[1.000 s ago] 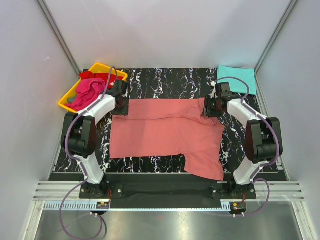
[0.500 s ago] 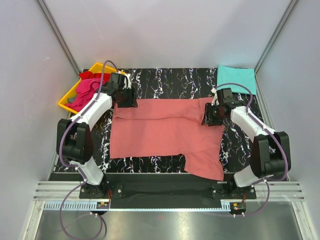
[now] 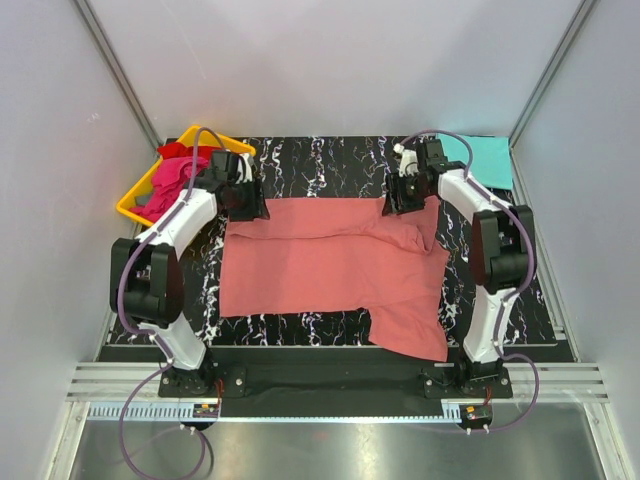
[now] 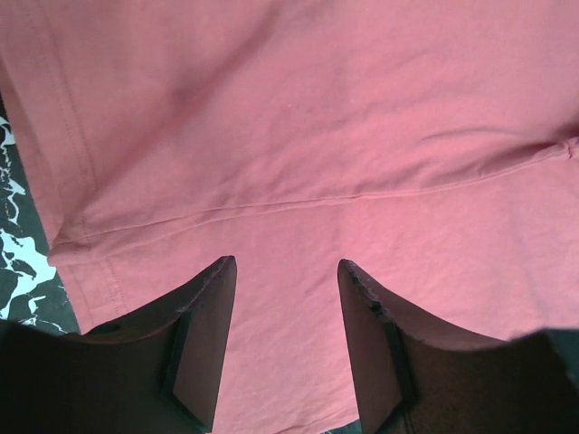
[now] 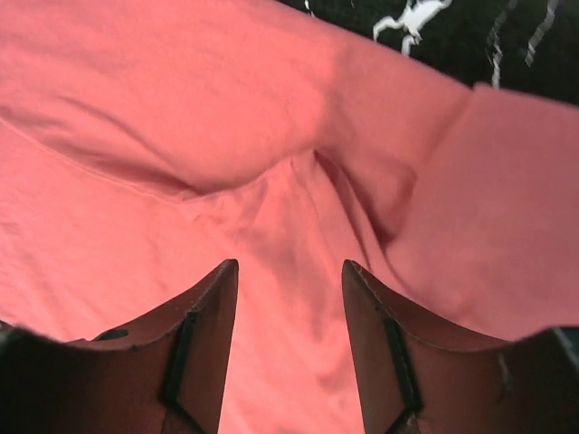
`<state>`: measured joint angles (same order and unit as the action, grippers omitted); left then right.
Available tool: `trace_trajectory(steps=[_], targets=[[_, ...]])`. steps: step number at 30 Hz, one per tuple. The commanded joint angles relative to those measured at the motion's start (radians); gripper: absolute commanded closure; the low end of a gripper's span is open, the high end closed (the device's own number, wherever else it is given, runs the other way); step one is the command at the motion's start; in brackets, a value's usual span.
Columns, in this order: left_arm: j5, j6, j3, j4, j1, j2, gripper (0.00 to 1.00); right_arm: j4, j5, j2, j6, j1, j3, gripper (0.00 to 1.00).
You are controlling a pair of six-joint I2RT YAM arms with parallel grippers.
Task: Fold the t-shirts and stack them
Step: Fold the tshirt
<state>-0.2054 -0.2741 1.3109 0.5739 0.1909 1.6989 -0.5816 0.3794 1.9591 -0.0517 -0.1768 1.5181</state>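
Turquoise shirt lies folded flat at the table's far right corner, so one looks done. Pink shirt is spread mid-table with its far edge turned over and a flap hanging toward the near right; fold only begun, I judge. Magenta shirt and red shirt sit bunched in the tray at the far left corner. My left gripper is at pink's far left corner, my right gripper at its far right. Both jaws stand partly apart over the cloth, nothing pinched. Left to do: finish pink, stack it, then two more

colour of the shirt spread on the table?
Salmon-pink t-shirt, best seen in top external view.
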Motion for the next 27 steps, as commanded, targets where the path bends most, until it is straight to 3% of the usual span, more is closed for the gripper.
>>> trace_trajectory(steps=[1, 8, 19, 20, 23, 24, 27], targets=[[-0.069, -0.03, -0.004, -0.058, -0.016, -0.038, 0.46, 0.011, 0.117, 0.072, -0.102, -0.004, 0.096, 0.43], [-0.06, -0.011, 0.001, -0.057, -0.019, -0.033, 0.46, -0.037, 0.168, 0.224, -0.129, -0.006, 0.231, 0.4], [-0.063, -0.008, 0.005, -0.068, -0.031, -0.002, 0.47, -0.034, 0.211, 0.241, -0.168, -0.027, 0.229, 0.47], [-0.063, -0.007, 0.007, -0.068, -0.031, -0.002, 0.46, -0.032, 0.211, 0.239, -0.169, -0.032, 0.225, 0.5], [-0.06, -0.005, 0.002, -0.066, -0.033, -0.002, 0.47, -0.04, 0.21, 0.221, -0.169, -0.039, 0.217, 0.71], [-0.058, -0.005, 0.002, -0.066, -0.033, -0.004, 0.47, -0.044, 0.201, 0.213, -0.168, -0.046, 0.214, 0.83], [-0.058, -0.007, 0.001, -0.066, -0.033, -0.002, 0.47, -0.069, 0.153, 0.175, -0.151, -0.065, 0.206, 1.0]])
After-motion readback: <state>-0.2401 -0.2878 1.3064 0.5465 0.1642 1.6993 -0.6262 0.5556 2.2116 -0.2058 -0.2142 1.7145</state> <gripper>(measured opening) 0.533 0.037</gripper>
